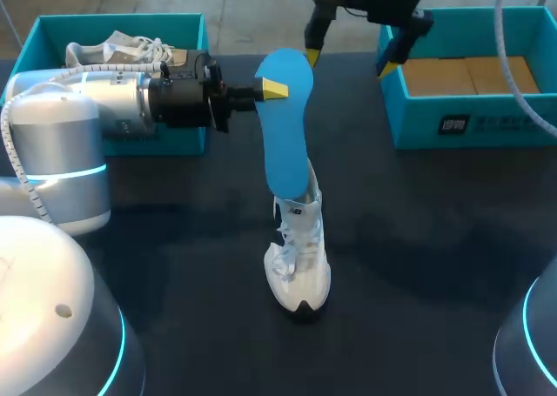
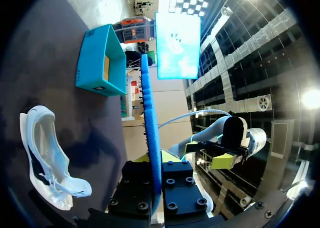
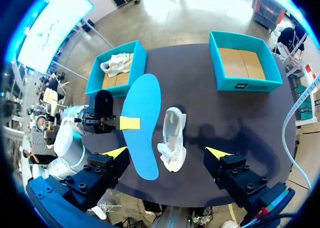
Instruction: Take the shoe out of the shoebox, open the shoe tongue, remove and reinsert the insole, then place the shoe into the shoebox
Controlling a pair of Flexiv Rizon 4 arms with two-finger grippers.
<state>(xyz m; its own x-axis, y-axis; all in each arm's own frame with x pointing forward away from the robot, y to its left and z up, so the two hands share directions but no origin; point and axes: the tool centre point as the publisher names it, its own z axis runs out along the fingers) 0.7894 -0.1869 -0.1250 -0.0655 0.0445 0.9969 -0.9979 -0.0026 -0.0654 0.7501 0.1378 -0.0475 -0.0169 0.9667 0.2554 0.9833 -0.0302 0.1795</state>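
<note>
Left jaws clamped on the insole (image 1: 283, 126), holding it raised just beside the shoe (image 1: 300, 257). Right jaws wide apart, empty, high beyond the shoe. Shoe sits on the bench (image 1: 435, 239), well apart from the empty box (image 1: 470, 126) to its right. Looks like the shoe is out and the insole removed; reinserting and boxing remain.

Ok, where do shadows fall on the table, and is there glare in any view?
Head view: the arms throw faint, soft shadows across the dark table. Right wrist view: blotchy shadows lie on the table beside the shoe, toward the empty box. Left wrist view: bright lamps glare beyond the insole, and a shadow sits beside the shoe.
</note>
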